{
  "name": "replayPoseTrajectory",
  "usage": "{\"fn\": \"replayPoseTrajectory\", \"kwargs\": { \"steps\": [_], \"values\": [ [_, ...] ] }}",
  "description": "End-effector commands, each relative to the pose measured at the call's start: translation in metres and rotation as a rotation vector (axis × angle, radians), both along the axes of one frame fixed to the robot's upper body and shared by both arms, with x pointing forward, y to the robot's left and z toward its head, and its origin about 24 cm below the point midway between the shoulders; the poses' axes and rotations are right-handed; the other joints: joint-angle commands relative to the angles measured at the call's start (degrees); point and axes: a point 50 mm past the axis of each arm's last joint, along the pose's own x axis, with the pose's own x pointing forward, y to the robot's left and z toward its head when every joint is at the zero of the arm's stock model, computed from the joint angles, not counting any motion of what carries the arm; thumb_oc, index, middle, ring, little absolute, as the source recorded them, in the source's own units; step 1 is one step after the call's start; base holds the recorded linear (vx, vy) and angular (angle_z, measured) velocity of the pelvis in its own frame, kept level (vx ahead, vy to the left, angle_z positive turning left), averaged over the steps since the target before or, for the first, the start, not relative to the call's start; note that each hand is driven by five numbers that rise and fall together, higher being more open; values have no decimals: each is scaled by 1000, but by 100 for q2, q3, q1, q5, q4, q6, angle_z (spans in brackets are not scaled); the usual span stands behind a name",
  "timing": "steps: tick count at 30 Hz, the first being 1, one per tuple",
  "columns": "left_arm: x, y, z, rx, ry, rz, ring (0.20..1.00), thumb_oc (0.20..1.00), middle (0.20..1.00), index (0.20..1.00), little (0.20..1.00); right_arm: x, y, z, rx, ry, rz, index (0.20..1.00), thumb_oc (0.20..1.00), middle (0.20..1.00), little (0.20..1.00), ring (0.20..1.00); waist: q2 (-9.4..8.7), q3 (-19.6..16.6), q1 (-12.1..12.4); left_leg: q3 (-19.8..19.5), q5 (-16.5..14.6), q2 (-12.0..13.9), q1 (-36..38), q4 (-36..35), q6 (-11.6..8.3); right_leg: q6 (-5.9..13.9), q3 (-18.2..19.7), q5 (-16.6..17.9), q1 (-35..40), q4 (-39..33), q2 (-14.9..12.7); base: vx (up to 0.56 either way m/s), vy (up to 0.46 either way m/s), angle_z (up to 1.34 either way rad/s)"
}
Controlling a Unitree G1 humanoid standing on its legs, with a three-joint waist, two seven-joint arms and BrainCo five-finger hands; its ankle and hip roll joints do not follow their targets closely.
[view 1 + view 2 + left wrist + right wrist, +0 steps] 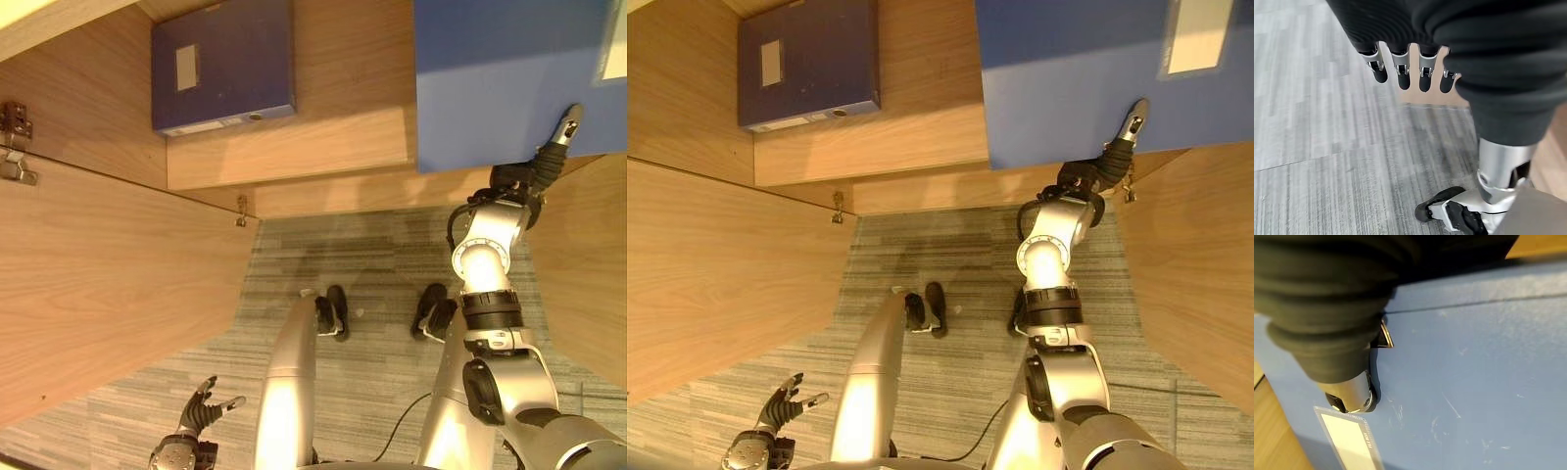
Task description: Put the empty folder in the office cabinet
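A large bright blue folder [509,78] with a white label [1349,433] hangs at the upper right, over the right end of the wooden cabinet shelf [294,147]. My right hand [549,157] grips its near edge: the thumb [1354,394] lies pressed on the top face, and the fingers are hidden beneath. My left hand [201,411] hangs low at the lower left over the carpet, fingers [1400,78] straight and holding nothing.
A darker blue folder [220,64] lies flat on the shelf's left part. An open cabinet door [98,284] with metal hinges [15,147] stands to the left, another door [588,274] to the right. Grey striped carpet [372,255] lies between them.
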Motion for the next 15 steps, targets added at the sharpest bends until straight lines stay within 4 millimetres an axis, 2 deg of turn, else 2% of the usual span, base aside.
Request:
{"fn": "replayPoseTrajectory", "kwargs": {
  "steps": [1, 2, 6, 7, 11, 12, 13, 14, 15],
  "values": [
    [-31, 27, 3, 62, 89, 23, 1000, 1000, 1000, 1000, 1000, 8, 8, 43, -55, -69, 5, 200, 200, 200, 200, 200, -17, -195, 87, -314, -64, -69, -138, -352, 43, 150, 382, -557, 317, -29, 23, 0, 0, 0],
    [-29, 31, 8, 22, 59, 83, 1000, 1000, 1000, 1000, 1000, 17, 5, 46, -70, -9, 5, 200, 200, 200, 200, 200, 0, -217, 138, -298, -47, -87, -124, -407, 50, 174, 369, -510, 312, -93, 22, 0, 0, 0],
    [-27, 41, 15, 24, 35, 104, 1000, 1000, 1000, 1000, 1000, 32, -7, 69, -114, 42, -1, 200, 200, 200, 200, 200, 63, -278, 267, -255, 37, -128, -68, -605, 34, 233, 323, -446, 367, -265, -11, 0, 0, 0],
    [-27, 40, 15, 23, 34, 104, 1000, 1000, 1000, 1000, 1000, 32, -7, 69, -114, 41, -1, 200, 200, 200, 200, 200, 66, -271, 267, -256, 40, -129, -66, -609, 34, 233, 322, -443, 369, -268, -11, 0, 0, 0],
    [-25, 45, 19, 21, 22, 112, 1000, 1000, 1000, 1000, 1000, 37, -21, 96, -141, 40, -18, 200, 200, 200, 200, 200, 66, -350, 364, -258, 102, -190, -10, -788, 9, 268, 278, -424, 453, -397, -37, 4, -14, 8],
    [-25, 45, 19, 21, 21, 112, 1000, 1000, 1000, 1000, 1000, 37, -21, 96, -142, 39, -18, 200, 200, 200, 200, 200, 69, -345, 364, -260, 103, -191, -9, -789, 9, 268, 276, -423, 455, -398, -37, 0, -33, 9],
    [-25, 47, 19, 21, 24, 118, 1000, 1000, 1000, 1000, 1000, 36, -26, 106, -149, 26, -24, 200, 200, 200, 200, 200, 58, -372, 406, -267, 121, -199, 10, -836, -2, 285, 250, -418, 491, -431, -57, 8, -39, 5],
    [-40, 45, -8, 41, 157, 168, 1000, 1000, 1000, 1000, 1000, 39, -2, 110, -161, -5, 27, 200, 200, 200, 200, 200, -15, -372, 384, -285, 97, -186, 43, -838, -31, 299, 243, -436, 529, -436, -39, -3, -56, 6],
    [-41, 43, -21, 85, 195, 173, 1000, 1000, 1000, 1000, 1000, 40, -6, 106, -128, 13, 20, 200, 200, 200, 200, 200, -58, -354, 349, -306, 122, -190, 56, -856, -53, 301, 226, -417, 557, -458, -45, -12, -30, 10]
  ]
}}
